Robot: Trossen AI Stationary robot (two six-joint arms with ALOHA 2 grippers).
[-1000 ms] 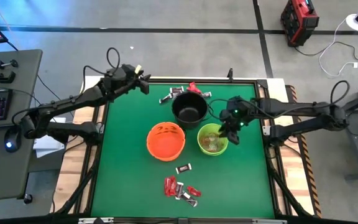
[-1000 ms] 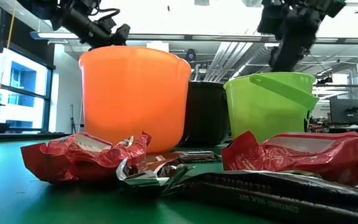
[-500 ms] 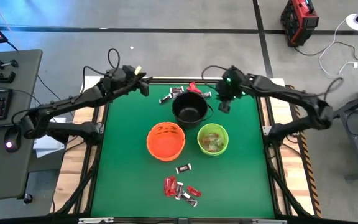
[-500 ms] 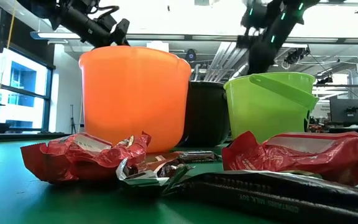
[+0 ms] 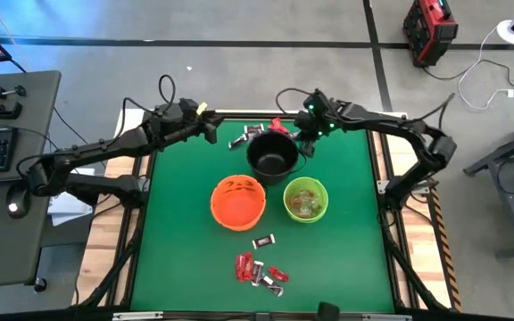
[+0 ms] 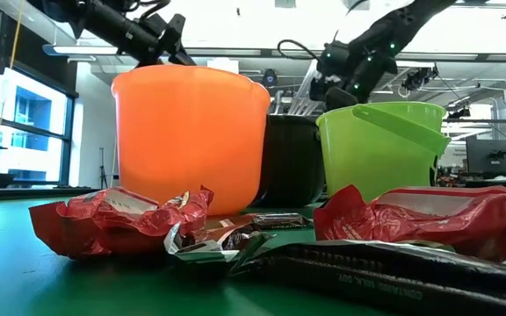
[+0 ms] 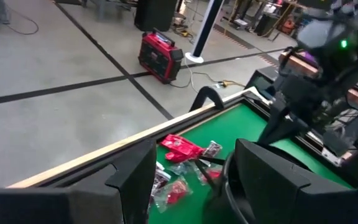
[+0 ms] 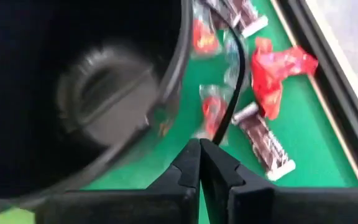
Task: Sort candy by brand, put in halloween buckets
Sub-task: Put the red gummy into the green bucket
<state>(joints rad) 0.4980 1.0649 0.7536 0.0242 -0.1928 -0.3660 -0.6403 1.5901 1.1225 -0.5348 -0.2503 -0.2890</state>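
Right pincer (image 5: 303,141): fingers together, empty, just at 2 o'clock of the black bucket (image 5: 271,155). Left pincer (image 5: 211,130): fingers apart, at the bucket's 10 o'clock. Candy (image 5: 259,270): lies at the counter's (image 5: 177,259) 6 and 12 o'clock edges.

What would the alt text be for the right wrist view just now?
The right gripper, jaws shut and empty, hangs beside the round black plastic bucket. Beyond its thin handle, red-wrapped candies and dark brown candies lie on the green table.

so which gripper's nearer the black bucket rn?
Right. The right gripper, shut, sits just off the black bucket rim; the left gripper hangs farther off, near the table's far-left corner.
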